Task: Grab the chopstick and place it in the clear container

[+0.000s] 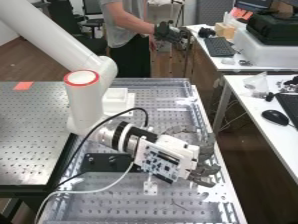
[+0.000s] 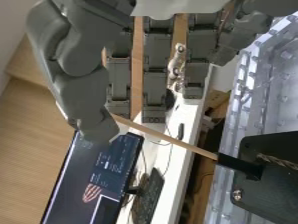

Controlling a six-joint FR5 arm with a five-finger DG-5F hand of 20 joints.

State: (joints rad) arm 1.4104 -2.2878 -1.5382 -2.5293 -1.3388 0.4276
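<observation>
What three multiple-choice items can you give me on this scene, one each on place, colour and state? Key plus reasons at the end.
1. Where is the hand?
A) Over the white desk
B) Over the floor
C) Over the perforated bench

2. What colour is the ring round the cap on the arm?
A) Red
B) Green
C) Yellow

3. What state is the visible wooden length of the chopstick in?
A) Snapped in two
B) Straight and unbroken
C) Bent into a hook

Key:
1 C: the high view has the hand above the perforated bench.
2 A: the ring stands out red on the white arm.
3 B: in the wrist view the wood runs in one straight line with no gap.
</observation>
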